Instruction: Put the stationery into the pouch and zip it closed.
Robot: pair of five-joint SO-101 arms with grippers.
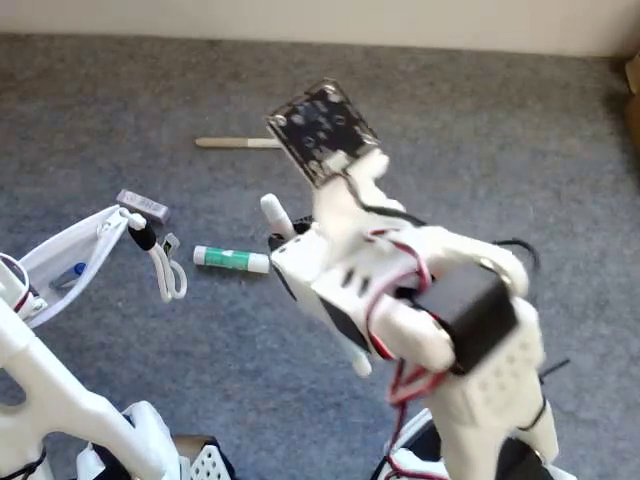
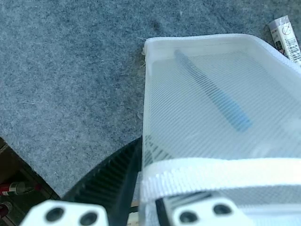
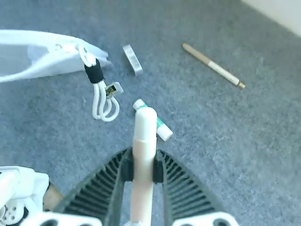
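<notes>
As I judge it, the step in hand is the filling of the pouch. The right gripper point(image 3: 141, 165) is holding a white marker point(image 3: 145, 125) with its jaws pressed together on the barrel. It is hanging above the grey carpet point(image 1: 480, 130), well apart from the pouch point(image 1: 75, 250). The left gripper point(image 2: 143, 181) is pinching the pouch by its white edge band, over at the left arm's side. Inside, a blue pen point(image 2: 221, 101) is showing through the mesh.

The next move is probably asking the right arm to carry the marker across to the pouch mouth and let it slide in. The cord loop point(image 3: 101, 101) on the zipper is lying just beside that mouth and could be getting in the way. A glue stick point(image 1: 230, 259), a beige pen point(image 1: 240, 143) and a small grey bar point(image 1: 142, 206) are lying outside on the carpet.

I cannot tell how wide the mouth is standing open. In the right wrist view the marker is covering part of the glue stick.
</notes>
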